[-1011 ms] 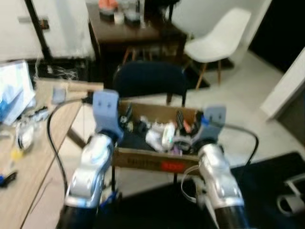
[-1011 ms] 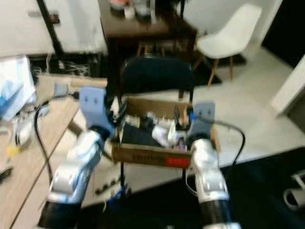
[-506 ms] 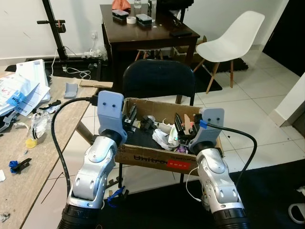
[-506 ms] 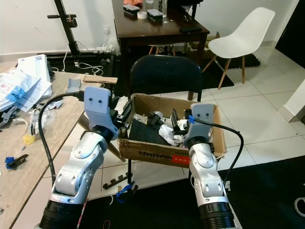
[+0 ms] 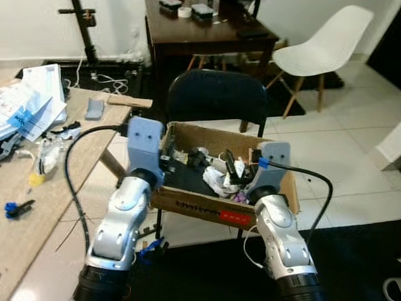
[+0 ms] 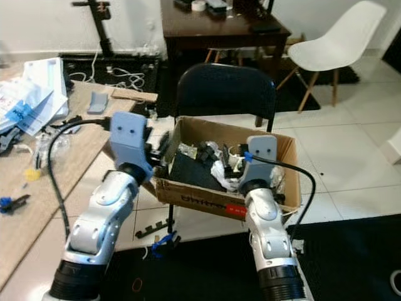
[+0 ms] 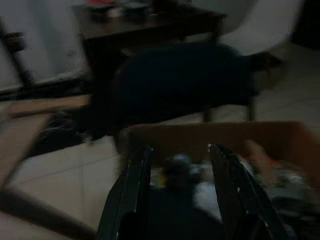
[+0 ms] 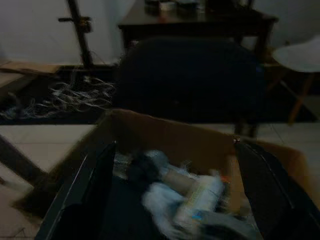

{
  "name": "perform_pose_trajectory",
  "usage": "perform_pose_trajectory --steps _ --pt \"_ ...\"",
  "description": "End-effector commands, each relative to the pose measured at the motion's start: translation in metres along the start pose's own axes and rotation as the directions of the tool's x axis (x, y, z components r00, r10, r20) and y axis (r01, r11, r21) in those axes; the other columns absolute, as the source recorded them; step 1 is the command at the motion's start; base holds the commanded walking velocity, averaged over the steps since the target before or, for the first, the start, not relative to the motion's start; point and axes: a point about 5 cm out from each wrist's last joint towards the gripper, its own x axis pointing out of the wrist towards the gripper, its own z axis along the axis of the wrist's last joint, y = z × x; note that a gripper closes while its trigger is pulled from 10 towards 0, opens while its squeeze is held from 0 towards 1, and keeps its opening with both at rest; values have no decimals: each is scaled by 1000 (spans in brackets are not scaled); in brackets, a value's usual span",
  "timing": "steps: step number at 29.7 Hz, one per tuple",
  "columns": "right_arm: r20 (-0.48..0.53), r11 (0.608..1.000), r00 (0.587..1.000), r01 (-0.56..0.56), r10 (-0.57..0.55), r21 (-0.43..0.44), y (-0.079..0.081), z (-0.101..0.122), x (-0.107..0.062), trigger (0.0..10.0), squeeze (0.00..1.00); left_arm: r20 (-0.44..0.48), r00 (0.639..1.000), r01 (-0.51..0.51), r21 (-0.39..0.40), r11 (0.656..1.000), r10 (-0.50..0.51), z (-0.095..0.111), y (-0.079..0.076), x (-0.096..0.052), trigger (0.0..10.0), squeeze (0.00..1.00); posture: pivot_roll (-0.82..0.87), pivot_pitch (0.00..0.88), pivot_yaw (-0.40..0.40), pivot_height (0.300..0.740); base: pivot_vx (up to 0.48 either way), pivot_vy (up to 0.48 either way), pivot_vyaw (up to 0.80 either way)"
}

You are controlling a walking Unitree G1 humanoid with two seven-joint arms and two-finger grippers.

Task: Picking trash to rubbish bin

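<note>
Both silver arms are raised fwd, wrists level, approx. side by side. L gripper (image 7: 175, 175) is held w/ black fingers (image 7: 134, 187) spread apart, pointed fwd and slightly down. R gripper (image 8: 175, 185) is likewise held w/ fingers (image 8: 82, 195) parted wide. A black cable is looped from each wrist.
</note>
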Motion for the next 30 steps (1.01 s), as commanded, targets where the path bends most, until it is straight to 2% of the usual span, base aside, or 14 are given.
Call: perform_pose_trajectory --steps 1,10,19,30 --pt "-13 1000 1000 8 -8 17 -1 -1 -1 10000 0 -8 1000 10 5 1000 -10 -1 -1 0 10000 0 97 99 7 740 0 0 0" --pt "-22 1000 1000 7 -7 18 -1 -2 -1 10000 0 -16 1000 27 28 999 -26 -1 -5 0 10000 0 99 99 10 740 0 0 0" --pt "-30 1000 1000 7 -7 18 -1 -3 -2 10000 0 -16 1000 24 28 999 -24 -1 -4 1 10000 0 97 99 13 740 0 -427 0" --pt "-33 1000 999 12 -11 19 -3 -4 -3 10000 0 -29 999 38 20 999 -37 -2 -5 1 10000 0 97 99 13 740 0 0 0"
